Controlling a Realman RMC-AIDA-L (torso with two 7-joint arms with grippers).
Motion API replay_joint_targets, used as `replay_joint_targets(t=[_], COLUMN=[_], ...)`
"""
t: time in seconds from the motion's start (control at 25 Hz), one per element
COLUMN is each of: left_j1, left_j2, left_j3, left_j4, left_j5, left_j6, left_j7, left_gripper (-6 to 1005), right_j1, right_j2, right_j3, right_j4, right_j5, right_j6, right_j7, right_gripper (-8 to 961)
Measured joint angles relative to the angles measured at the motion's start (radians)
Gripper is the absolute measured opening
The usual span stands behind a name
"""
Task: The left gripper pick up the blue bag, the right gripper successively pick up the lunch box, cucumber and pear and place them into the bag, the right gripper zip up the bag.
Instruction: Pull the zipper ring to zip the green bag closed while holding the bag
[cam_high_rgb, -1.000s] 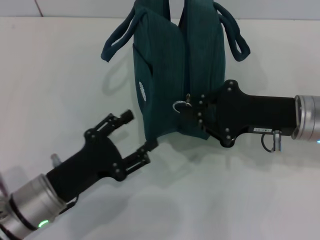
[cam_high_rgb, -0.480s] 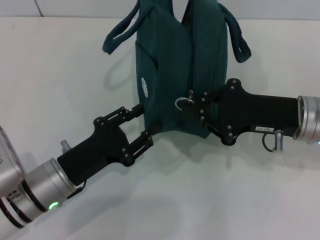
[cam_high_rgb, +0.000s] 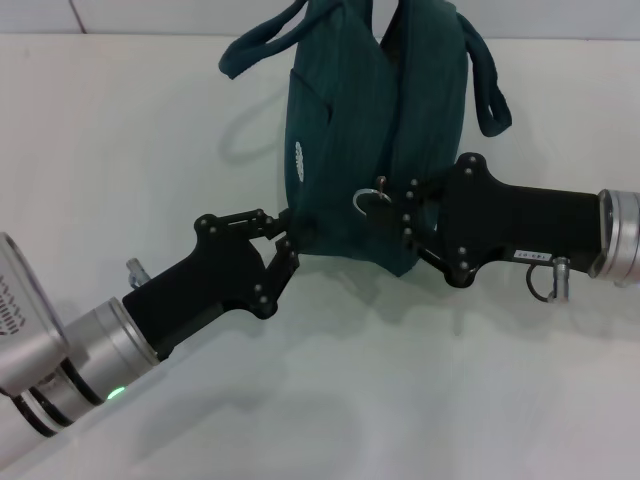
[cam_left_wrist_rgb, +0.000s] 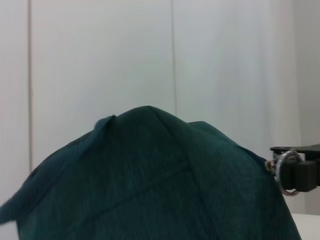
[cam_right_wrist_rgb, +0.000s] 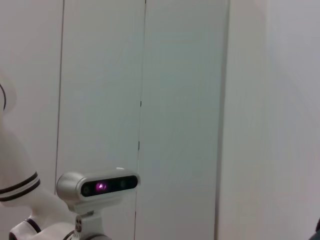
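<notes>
The blue bag stands upright on the table. The left gripper is closing on its near-left lower corner. The right gripper, closed at the zipper ring pull, is nearer the zipper.

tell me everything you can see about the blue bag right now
The blue bag is dark teal ribbed fabric with two loop handles flopped outward. It stands on the white table, its top seam pinched together, a small white oval patch on one side. A metal ring pull hangs at its near end by the right end effector. The left end effector touches its lower near corner. Its contents are hidden.
</notes>
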Motion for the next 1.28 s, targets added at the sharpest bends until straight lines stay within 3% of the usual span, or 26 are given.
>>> replay_joint_targets(t=[0.24,0.44,0.72,1.28], left_j1=[-0.024,-0.051,-0.056,-0.049], left_j2=[0.0,0.0,0.0,0.002], left_j3=[0.003,0.003,0.004,0.005], left_j4=[0.001,-0.002,0.002,-0.001], left_j5=[0.042,0.084,0.091,0.097], left_j6=[-0.01,-0.063,-0.099,-0.099], left_j7=[0.028,0.048,0.05,0.05], left_gripper=[168,68,67,65], right_j1=[-0.001,-0.002,-0.004,0.001], right_j2=[-0.005,-0.007,-0.003,-0.002], right_j3=[0.0,0.027,0.089,0.094], right_j4=[0.029,0.032,0.048,0.048], right_j5=[0.072,0.103,0.112,0.129], right_j6=[-0.047,-0.055,-0.051,-0.05], right_j7=[0.006,0.006,-0.001,0.0], right_gripper=[25,25,26,21])
